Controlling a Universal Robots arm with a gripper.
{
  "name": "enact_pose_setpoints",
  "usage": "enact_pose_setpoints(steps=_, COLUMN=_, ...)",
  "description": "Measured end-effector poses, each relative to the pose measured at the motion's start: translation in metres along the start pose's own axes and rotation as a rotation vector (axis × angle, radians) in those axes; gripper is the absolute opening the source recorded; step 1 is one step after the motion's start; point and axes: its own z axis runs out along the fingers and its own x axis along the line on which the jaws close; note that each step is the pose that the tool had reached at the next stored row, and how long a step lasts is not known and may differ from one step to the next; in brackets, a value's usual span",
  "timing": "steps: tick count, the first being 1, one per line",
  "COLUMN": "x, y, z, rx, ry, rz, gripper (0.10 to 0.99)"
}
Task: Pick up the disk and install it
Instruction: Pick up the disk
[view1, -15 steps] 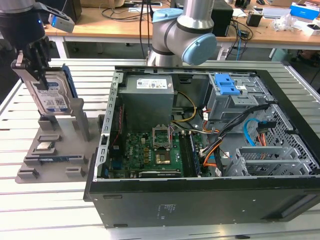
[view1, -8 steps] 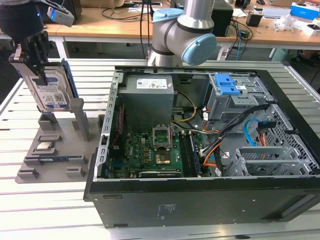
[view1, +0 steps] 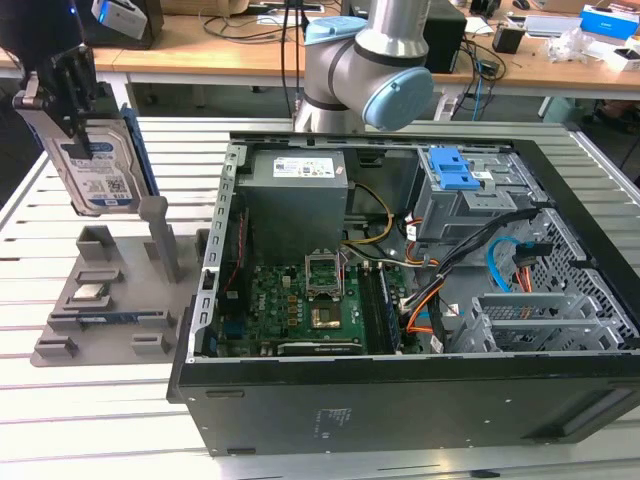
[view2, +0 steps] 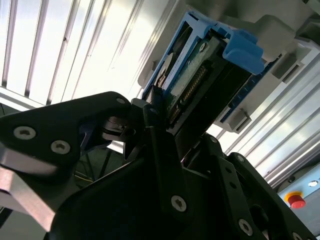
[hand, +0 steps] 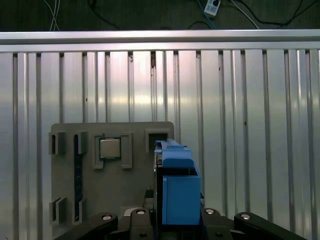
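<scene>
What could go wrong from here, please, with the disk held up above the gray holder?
1. The hand grips the disk by its upper part only, so it might slip or tilt.
2. The holder's upright post stands close by the disk's lower corner; a sideways move could clip it.
3. Cables lie in the open case and could snag the disk.

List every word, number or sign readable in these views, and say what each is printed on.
None can be read.
White-and-blue label on the silver metal disk in the gripper: too small.
White label on the grey metal power supply: too small.
Pale print on the black computer case: blurred.
</scene>
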Motion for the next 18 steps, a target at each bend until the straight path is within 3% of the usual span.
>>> enact_pose_setpoints(steps=18, x=-0.0060, y=-0.0021, z=-0.0272, rx=-0.003, ry=0.0001, rz=0.000, gripper=0.361)
